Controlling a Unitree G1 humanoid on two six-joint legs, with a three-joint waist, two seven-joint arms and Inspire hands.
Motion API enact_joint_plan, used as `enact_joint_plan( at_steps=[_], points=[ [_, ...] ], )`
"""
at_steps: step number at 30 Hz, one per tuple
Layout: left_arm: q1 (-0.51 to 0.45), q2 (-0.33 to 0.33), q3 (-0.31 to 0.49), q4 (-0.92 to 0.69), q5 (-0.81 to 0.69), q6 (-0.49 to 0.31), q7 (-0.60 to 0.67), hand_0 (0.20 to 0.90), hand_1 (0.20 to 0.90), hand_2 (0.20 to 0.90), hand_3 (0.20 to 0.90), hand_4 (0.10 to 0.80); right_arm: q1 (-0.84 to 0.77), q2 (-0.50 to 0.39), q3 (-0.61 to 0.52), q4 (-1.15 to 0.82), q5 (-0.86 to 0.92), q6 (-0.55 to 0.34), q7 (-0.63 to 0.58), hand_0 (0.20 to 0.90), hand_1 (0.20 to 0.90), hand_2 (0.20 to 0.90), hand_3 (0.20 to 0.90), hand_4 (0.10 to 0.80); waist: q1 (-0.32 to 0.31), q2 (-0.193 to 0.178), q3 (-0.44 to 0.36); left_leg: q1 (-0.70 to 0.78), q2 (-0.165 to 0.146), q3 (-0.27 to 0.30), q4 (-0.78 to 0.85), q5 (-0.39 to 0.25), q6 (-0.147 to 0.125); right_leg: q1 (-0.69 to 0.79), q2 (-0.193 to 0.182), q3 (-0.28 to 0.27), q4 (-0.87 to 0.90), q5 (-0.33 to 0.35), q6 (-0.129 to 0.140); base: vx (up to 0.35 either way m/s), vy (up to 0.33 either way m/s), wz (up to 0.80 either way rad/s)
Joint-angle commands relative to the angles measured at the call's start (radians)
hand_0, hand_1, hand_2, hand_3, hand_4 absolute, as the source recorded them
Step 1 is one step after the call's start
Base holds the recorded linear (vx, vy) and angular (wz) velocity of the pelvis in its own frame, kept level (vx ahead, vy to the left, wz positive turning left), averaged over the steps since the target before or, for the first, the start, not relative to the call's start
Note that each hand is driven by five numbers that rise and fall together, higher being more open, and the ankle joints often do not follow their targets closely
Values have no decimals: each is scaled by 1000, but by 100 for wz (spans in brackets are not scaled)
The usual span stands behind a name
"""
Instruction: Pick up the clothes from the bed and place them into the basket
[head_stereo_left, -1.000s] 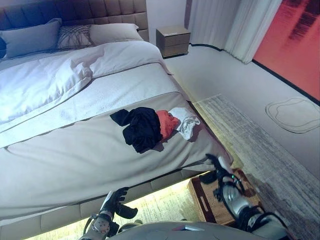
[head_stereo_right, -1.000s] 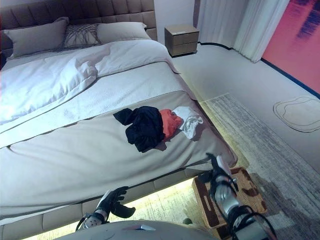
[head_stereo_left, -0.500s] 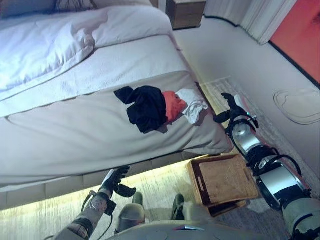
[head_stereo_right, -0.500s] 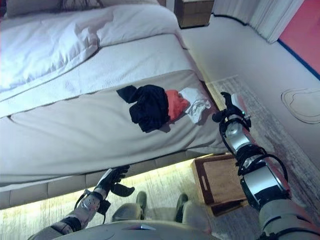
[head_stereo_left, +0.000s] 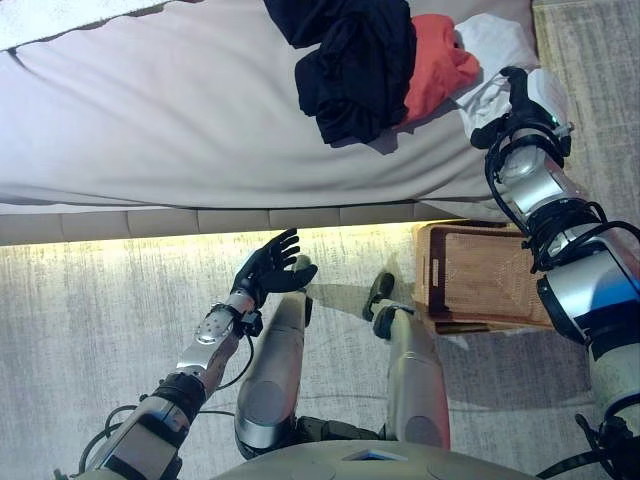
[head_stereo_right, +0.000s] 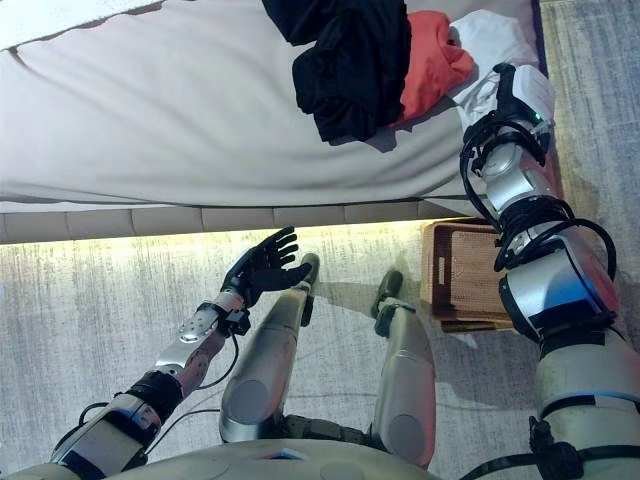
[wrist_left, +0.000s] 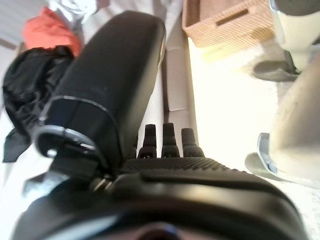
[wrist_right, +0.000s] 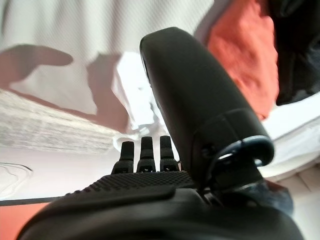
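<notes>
A small pile of clothes lies near the bed's (head_stereo_left: 150, 110) foot corner: a black garment (head_stereo_left: 350, 60), an orange one (head_stereo_left: 432, 55) and a white one (head_stereo_left: 495, 45). My right hand (head_stereo_left: 525, 95) hovers at the bed's edge beside the white garment, fingers straight and holding nothing; its wrist view shows the white cloth (wrist_right: 132, 95) and the orange cloth (wrist_right: 240, 55) just past the fingers. The woven basket (head_stereo_left: 480, 275) stands on the floor below that corner, partly behind my right arm. My left hand (head_stereo_left: 268, 268) is open, low in front of the bed, far from the clothes.
A lit strip runs along the bed's base (head_stereo_left: 200, 220). A pale rug (head_stereo_left: 80, 320) covers the floor in front of the bed. The basket (wrist_left: 225, 20) also shows in the left wrist view, close against the bed frame.
The camera has tilted down towards the bed's edge. My right hand has moved from beside the basket to the bed's corner by the white garment. My left hand stays low and open.
</notes>
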Motion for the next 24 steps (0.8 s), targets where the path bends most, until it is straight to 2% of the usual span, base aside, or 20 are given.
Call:
enact_joint_plan(
  at_steps=[1,7,14,22,23,24],
  points=[
    [28,47,16,-175,-90,-124,-18,900,900,900,900,800,-160,-136,57,-23,0,-9,-94,900,900,900,900,800,5,38,-35,-46,-44,19,114,-142,65,9,5,-31,96,-103,-9,25,-2,9],
    [62,89,38,-310,-173,-154,13,900,900,900,900,800,-234,-191,106,44,-58,66,-114,900,900,900,900,800,12,75,-33,-179,-54,28,264,-183,77,-114,1,-25,235,-149,-32,72,-21,3],
    [123,120,55,-411,-208,-169,32,900,900,900,900,800,-305,-246,131,75,-37,85,-103,900,900,900,900,800,23,103,-33,-286,-63,22,349,-193,82,-219,10,-8,328,-174,-45,72,-37,2],
    [199,162,104,-493,-269,-141,46,900,900,900,900,800,-385,-299,194,82,-1,113,-109,900,900,900,900,800,42,119,-33,-397,-72,21,430,-195,86,-323,11,-8,423,-196,-58,58,-47,2],
    [211,164,112,-497,-285,-141,42,900,900,900,900,800,-401,-307,203,88,16,109,-108,700,700,700,667,567,46,121,-33,-410,-74,21,441,-194,85,-334,10,-11,434,-198,-60,69,-44,4],
    [218,167,116,-500,-292,-143,37,900,900,900,900,800,-412,-310,207,90,23,107,-108,651,651,651,609,509,48,123,-33,-418,-75,21,448,-195,86,-340,9,-13,442,-200,-61,56,-50,5]
  ],
)
